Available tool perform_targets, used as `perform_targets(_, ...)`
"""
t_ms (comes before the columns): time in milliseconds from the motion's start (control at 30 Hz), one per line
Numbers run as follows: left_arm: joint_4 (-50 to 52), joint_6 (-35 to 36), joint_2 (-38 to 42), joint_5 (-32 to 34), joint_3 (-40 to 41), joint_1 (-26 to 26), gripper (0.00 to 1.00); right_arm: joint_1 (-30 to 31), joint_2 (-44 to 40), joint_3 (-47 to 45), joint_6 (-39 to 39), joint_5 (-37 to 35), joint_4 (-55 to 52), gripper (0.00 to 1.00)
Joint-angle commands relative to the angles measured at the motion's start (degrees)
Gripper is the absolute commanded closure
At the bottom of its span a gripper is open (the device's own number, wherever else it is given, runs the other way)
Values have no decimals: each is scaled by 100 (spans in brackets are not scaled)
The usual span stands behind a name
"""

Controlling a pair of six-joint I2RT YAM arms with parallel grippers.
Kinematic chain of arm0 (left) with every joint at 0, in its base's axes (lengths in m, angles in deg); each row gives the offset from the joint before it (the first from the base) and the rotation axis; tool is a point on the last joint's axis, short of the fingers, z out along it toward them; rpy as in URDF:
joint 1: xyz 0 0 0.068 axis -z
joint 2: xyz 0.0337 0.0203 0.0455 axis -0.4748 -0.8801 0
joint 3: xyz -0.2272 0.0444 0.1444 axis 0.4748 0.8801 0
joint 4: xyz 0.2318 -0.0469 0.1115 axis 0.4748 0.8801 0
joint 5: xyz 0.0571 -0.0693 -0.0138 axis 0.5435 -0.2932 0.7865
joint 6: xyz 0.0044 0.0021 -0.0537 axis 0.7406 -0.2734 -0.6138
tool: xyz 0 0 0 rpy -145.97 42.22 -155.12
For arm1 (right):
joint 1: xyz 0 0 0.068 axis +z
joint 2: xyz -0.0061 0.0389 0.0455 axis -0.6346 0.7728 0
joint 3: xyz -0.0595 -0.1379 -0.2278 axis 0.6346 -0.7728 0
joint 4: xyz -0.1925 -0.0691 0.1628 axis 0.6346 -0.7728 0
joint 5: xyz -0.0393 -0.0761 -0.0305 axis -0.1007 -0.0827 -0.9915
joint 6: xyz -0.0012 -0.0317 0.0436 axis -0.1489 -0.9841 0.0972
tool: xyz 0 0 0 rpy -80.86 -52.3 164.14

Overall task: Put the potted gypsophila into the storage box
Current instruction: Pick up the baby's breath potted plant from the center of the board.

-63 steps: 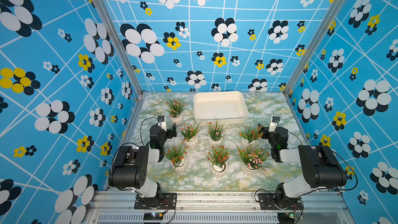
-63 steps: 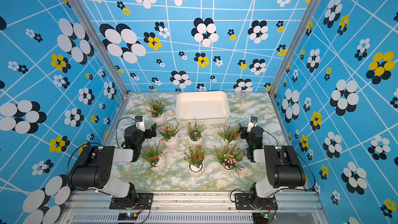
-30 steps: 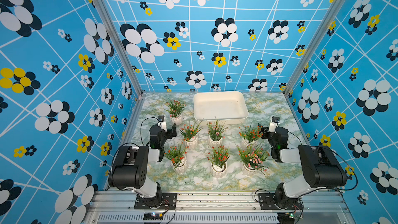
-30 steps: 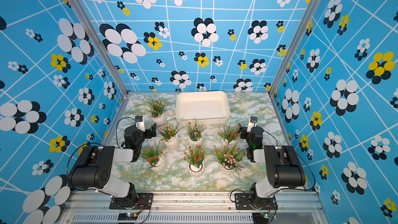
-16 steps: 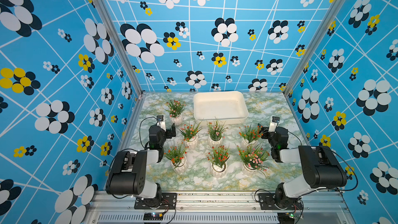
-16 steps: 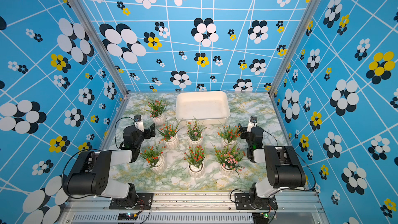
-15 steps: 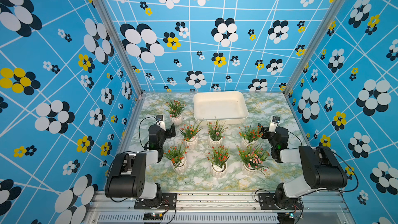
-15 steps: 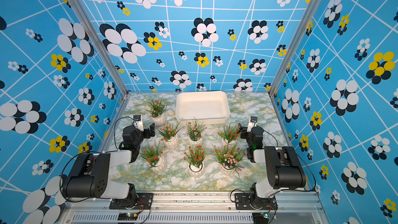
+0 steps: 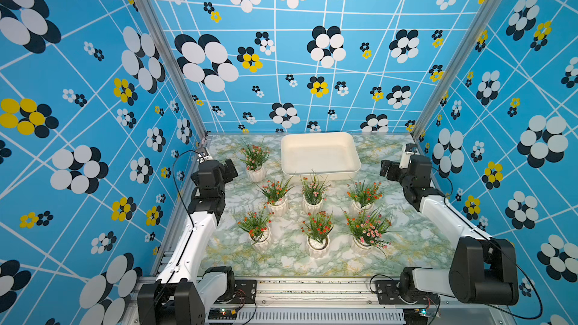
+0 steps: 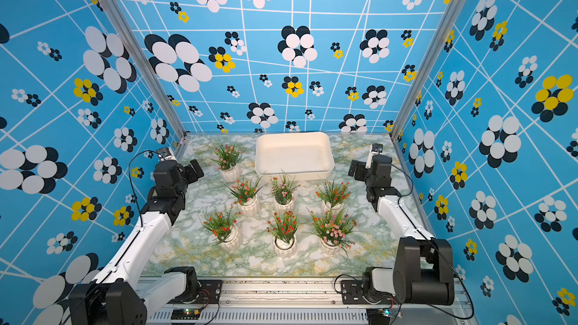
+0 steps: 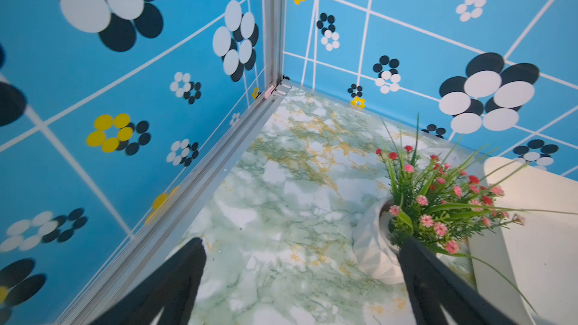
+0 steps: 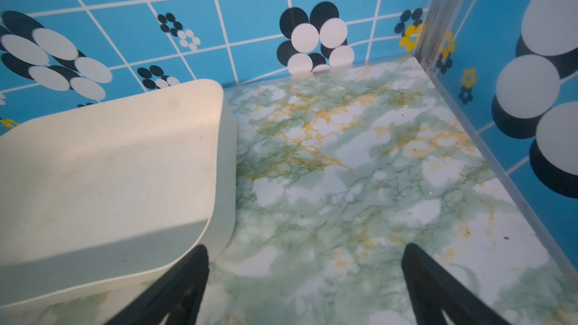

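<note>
Several potted gypsophila in white ribbed pots stand on the marble table in both top views, one at the back left (image 9: 255,164) (image 10: 227,161) and the others in two rows in front of the storage box (image 9: 319,154) (image 10: 294,154). The cream box is empty. My left gripper (image 9: 230,167) (image 11: 302,243) is open, high over the table just left of the back-left pot (image 11: 372,245), with only bare table between its fingers. My right gripper (image 9: 386,168) (image 12: 306,247) is open and empty beside the box's right end (image 12: 109,167).
Blue patterned walls close in the table on three sides, with aluminium corner posts (image 9: 162,48) at the back. Metal rails (image 11: 200,176) run along the table edges near both grippers. Bare marble (image 12: 359,157) lies right of the box.
Both arms have stretched out toward the back of the table. The left gripper now sits beside the back-left pot, the right one beside the box. Both stayed open.
</note>
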Motion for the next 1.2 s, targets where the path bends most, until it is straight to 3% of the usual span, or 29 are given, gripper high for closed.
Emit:
perform_targets(0, 1446, -529, 52, 116, -435, -100, 1, -44, 274, 895, 328, -373, -2836, 1)
perform_targets(200, 1772, -651, -70, -866, -1043, -154, 0, -83, 640, 2133, 883, -159, -4771, 1)
perform_targets(400, 1828, -424, -630, -891, -1505, -172, 0, -383, 729, 2445, 1230, -29, -5946, 1)
perform_targets(533, 2392, -436, -1182, -1159, -2029, -185, 0, -703, 576, 2146, 1335, 90, -6008, 1)
perform_targets(800, 3391, -218, -1644, -2406, -2747, -202, 1, -795, 728, 1582, 1231, 279, -6050, 2)
perform_targets(967, 3216, -543, -1243, -2850, -2216, -174, 1, -741, 762, 1174, 1419, 701, -5751, 7)
perform_targets(1167, 3114, -984, -731, -2910, -1497, 159, 1, -166, 804, 947, 1650, 744, -5450, 13)
